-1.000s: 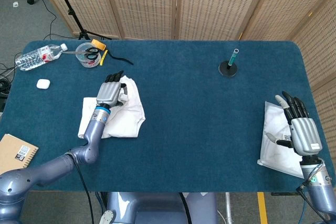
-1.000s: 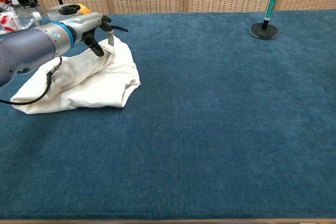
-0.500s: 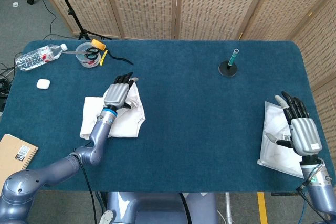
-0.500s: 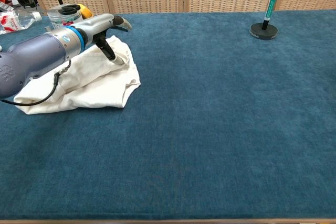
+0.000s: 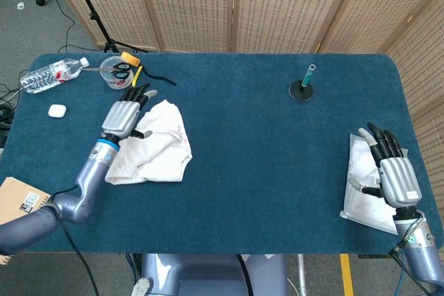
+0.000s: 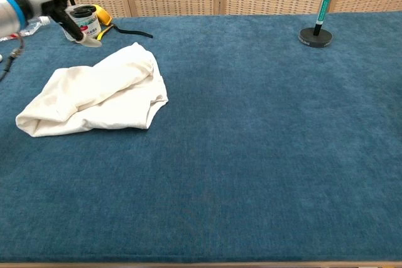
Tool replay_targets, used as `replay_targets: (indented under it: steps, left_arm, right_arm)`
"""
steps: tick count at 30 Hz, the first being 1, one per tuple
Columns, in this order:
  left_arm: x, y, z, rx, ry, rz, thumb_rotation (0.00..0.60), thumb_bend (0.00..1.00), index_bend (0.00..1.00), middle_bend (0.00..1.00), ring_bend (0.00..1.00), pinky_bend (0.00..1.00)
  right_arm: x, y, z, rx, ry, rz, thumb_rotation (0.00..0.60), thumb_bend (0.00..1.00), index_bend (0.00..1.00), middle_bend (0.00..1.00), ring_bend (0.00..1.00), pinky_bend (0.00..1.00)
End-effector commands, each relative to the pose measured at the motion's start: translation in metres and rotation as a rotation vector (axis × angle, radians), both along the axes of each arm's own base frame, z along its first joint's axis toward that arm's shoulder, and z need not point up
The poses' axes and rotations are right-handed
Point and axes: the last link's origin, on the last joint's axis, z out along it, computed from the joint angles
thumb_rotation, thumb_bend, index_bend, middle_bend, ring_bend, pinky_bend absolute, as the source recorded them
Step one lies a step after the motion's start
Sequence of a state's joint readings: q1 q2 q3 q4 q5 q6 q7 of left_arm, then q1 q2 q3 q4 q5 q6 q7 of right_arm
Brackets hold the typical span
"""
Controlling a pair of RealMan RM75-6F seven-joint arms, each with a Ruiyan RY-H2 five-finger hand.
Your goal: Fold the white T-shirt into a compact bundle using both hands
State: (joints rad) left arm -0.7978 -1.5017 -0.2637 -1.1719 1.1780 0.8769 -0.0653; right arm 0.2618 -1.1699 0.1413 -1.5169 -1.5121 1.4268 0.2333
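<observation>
T-shirt bundled | long axis near-left to far-right

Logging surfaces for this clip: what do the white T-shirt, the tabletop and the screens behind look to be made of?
White T-shirt: soft matte knit, probably cotton; it slumps in rounded folds and creases.
Tabletop: covered in dark teal, carpet-like fabric with a short fuzzy nap and no shine.
Screens: pale wooden frames holding a fine woven mesh, likely cane or rattan; the weave pattern shows, though the fibre is uncertain.
</observation>
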Motion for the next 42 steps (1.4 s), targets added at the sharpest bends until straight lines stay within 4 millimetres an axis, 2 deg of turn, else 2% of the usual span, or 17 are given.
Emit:
replay_targets:
  steps: [1, 3, 6, 11, 14, 19, 35, 42]
  left_arm:
    - [-0.032, -0.023, 0.023, -0.029, 0.045, -0.026, 0.6, 0.24, 0.0, 0.0, 0.0, 0.0]
    - [-0.045, -0.029, 0.027, -0.047, 0.05, -0.021, 0.6, 0.26, 0.0, 0.0, 0.0, 0.0]
    - [-0.072, -0.035, 0.031, -0.064, 0.081, 0.006, 0.6, 0.3, 0.08, 0.0, 0.0, 0.0]
    - [-0.096, -0.039, 0.025, -0.086, 0.102, 0.041, 0.6, 0.34, 0.19, 0.0, 0.0, 0.0]
    - [-0.104, -0.039, 0.016, -0.101, 0.103, 0.056, 0.6, 0.36, 0.24, 0.0, 0.0, 0.0]
    - [-0.108, -0.038, 0.004, -0.113, 0.093, 0.059, 0.6, 0.37, 0.28, 0.0, 0.0, 0.0]
    - [-0.101, -0.031, -0.026, -0.128, 0.1, 0.044, 0.6, 0.41, 0.31, 0.0, 0.0, 0.0]
    - [-0.102, -0.03, -0.031, -0.109, 0.084, 0.052, 0.6, 0.49, 0.36, 0.0, 0.0, 0.0]
  right_arm:
    - [0.001, 0.0, -0.001, 0.002, 0.003, 0.002, 0.6, 0.0, 0.0, 0.0, 0.0, 0.0]
    - [0.001, 0.0, -0.002, 0.002, 0.005, 0.002, 0.6, 0.0, 0.0, 0.0, 0.0, 0.0]
    - [0.001, 0.001, -0.003, 0.003, 0.008, 0.002, 0.6, 0.0, 0.0, 0.0, 0.0, 0.0]
    - [0.002, 0.001, -0.005, 0.01, 0.014, 0.003, 0.6, 0.0, 0.0, 0.0, 0.0, 0.0]
    - [0.002, 0.001, -0.006, 0.013, 0.017, 0.001, 0.6, 0.0, 0.0, 0.0, 0.0, 0.0]
    - [0.001, 0.0, -0.006, 0.009, 0.017, -0.005, 0.6, 0.0, 0.0, 0.0, 0.0, 0.0]
    - [-0.001, -0.001, -0.003, 0.003, 0.009, -0.009, 0.6, 0.0, 0.0, 0.0, 0.0, 0.0]
    - [-0.001, -0.001, -0.004, 0.008, 0.01, -0.008, 0.6, 0.0, 0.0, 0.0, 0.0, 0.0]
